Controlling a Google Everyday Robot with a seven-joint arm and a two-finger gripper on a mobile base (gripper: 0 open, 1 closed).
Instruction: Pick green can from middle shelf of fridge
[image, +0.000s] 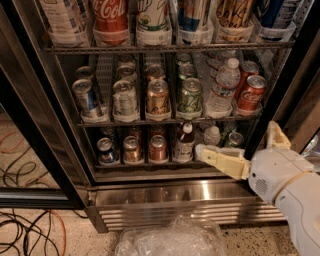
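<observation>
The green can (190, 95) stands upright at the front of a lane on the middle shelf (165, 121), between a gold-tan can (158, 97) and a water bottle (222, 87). The fridge (170, 197) has its door open, with black frames and a stainless slotted base. My gripper (237, 138) is at the lower right, below and to the right of the green can, in front of the bottom shelf. It is open wide and empty. One cream finger (220, 159) points left and the other finger (277, 135) points up.
A red Coke can (251, 92) stands at the right of the middle shelf, silver (125, 97) and blue (86, 97) cans at the left. The rack above holds tall drinks. Small cans and a bottle (184, 142) fill the bottom shelf. A plastic bag (172, 240) and cables (25, 235) lie on the floor.
</observation>
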